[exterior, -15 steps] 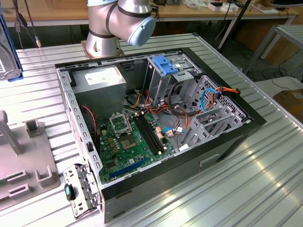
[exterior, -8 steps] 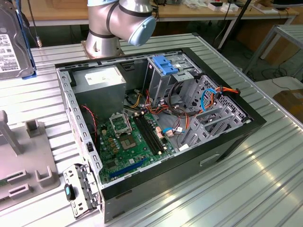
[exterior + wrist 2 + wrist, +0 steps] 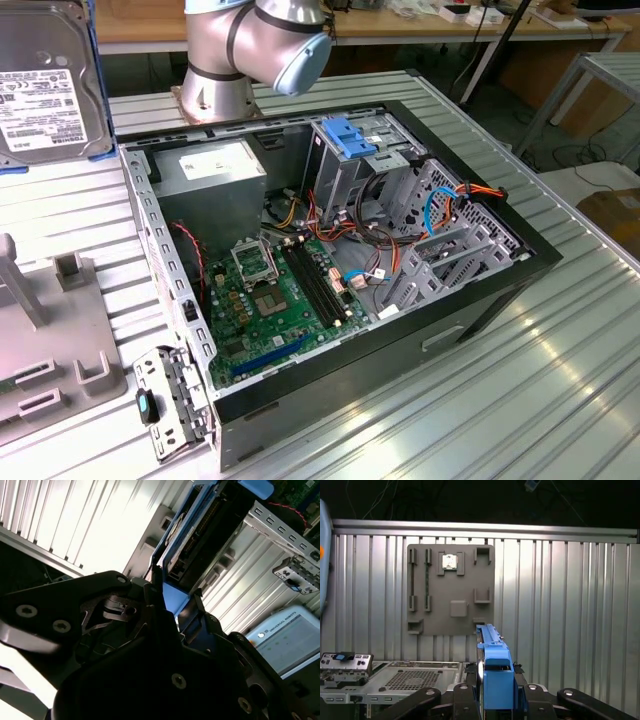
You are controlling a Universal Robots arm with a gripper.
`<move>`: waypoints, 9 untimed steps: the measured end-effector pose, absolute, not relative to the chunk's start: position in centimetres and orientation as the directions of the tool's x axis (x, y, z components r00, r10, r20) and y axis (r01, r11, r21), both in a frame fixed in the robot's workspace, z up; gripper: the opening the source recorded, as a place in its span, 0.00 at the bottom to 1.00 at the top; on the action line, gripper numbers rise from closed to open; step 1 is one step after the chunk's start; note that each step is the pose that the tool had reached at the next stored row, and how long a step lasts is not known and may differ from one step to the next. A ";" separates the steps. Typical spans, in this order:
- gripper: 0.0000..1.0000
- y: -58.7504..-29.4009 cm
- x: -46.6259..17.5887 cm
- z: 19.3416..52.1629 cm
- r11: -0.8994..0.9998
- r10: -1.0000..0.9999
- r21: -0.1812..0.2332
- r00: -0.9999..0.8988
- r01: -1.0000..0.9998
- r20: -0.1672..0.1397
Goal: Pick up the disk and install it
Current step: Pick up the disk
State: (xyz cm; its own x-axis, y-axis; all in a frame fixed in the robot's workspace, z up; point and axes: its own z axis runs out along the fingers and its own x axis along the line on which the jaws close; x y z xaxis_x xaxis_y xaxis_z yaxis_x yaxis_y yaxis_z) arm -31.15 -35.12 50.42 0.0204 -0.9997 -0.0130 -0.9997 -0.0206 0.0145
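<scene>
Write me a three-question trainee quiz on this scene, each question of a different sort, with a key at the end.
1. True or false: in the first wrist view, the disk is clamped between the jaws.
2. Multiple choice: in the exterior view, the plastic top of the drive cage is A) red, B) blue, C) yellow.
3. Fill in the blank: the open computer case lies on a ribbed metal ____.

Key: 1 true; 2 B; 3 table.
</scene>
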 end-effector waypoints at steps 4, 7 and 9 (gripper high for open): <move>0.36 -35.1 -29.1 50.4 -0.021 -1.000 0.015 0.020 -1.000 -0.013; 0.36 -35.1 -28.1 50.4 -0.021 -1.000 0.014 0.020 -1.000 -0.013; 0.36 -35.1 -27.8 50.4 -0.021 -1.000 0.015 0.020 -1.000 -0.013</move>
State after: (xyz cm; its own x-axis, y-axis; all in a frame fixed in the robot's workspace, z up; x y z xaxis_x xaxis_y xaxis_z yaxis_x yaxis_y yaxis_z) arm -27.79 -35.12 50.42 0.0205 -0.9997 -0.0129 -0.9997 -0.0207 0.0147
